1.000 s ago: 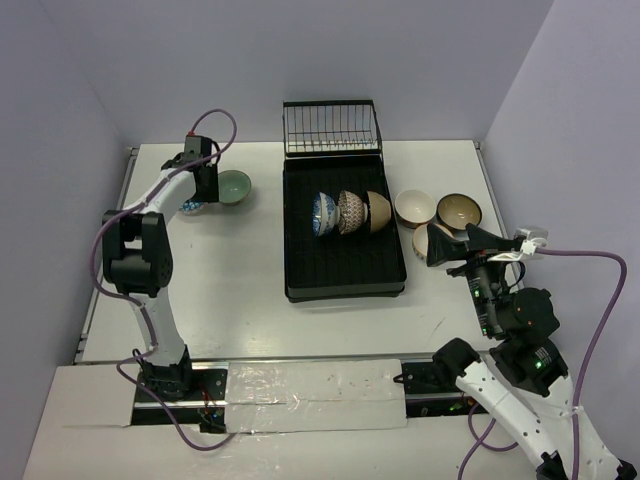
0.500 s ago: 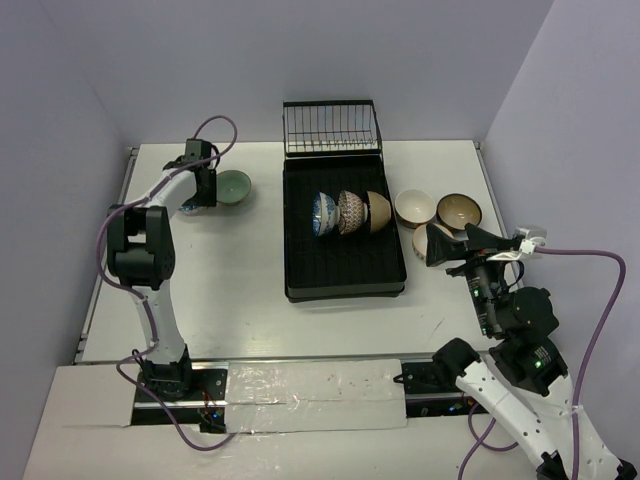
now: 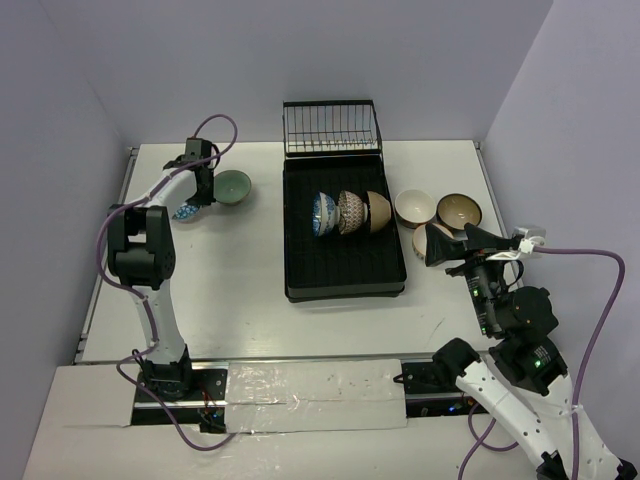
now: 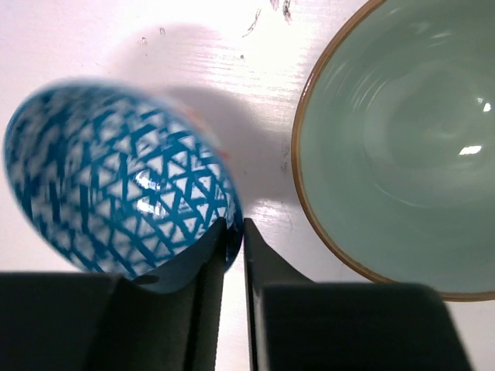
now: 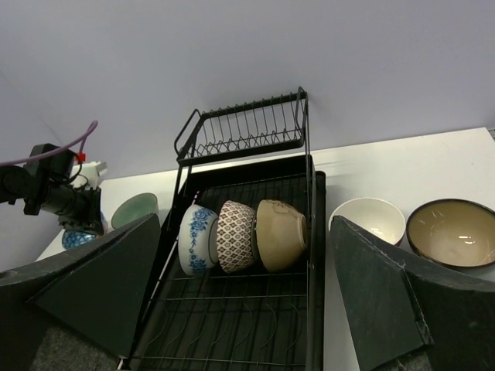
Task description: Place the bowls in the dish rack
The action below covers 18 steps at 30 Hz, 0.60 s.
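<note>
Near the table's point(image 3: 250, 300) right edge my right gripper point(image 5: 244, 232) hangs spread wide, empty. Toward the far-left corner my left gripper point(image 4: 234, 228), wider a second ago, now pinches the rim of the blue-patterned bowl point(image 4: 116, 193), beside the pale green bowl point(image 4: 402, 147). Three bowls point(image 3: 349, 212) stand in the dish rack point(image 3: 340, 265).

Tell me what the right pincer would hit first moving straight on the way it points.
Probably the back wall, though depth is unclear.

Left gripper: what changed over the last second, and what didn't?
The left gripper closed onto the rim of the blue patterned bowl, beside the green bowl. The right gripper stayed open and still; the dish rack and its three bowls did not move.
</note>
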Each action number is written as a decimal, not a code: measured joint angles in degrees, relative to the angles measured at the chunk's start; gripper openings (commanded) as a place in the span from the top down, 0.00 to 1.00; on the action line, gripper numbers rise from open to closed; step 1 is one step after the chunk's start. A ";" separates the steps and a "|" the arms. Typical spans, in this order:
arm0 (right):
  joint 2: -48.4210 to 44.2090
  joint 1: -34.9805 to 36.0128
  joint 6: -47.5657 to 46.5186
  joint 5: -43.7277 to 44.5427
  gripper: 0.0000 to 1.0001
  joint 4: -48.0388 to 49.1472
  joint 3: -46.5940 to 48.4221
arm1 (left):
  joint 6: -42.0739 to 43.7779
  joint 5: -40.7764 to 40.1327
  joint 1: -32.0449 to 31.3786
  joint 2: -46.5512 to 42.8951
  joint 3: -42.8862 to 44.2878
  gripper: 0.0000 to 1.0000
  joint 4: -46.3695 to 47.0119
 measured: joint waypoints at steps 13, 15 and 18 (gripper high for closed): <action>0.00 0.00 0.02 -0.20 0.02 0.02 -0.02 | -2.05 -0.74 0.04 0.00 0.22 0.84 -0.55; 0.00 0.00 0.02 -0.20 0.02 0.02 -0.02 | -2.12 -1.16 0.04 0.00 0.39 0.85 -0.83; 0.13 0.00 0.02 -0.24 0.03 0.04 -0.02 | -2.23 -1.51 0.04 -0.02 0.83 0.86 -1.62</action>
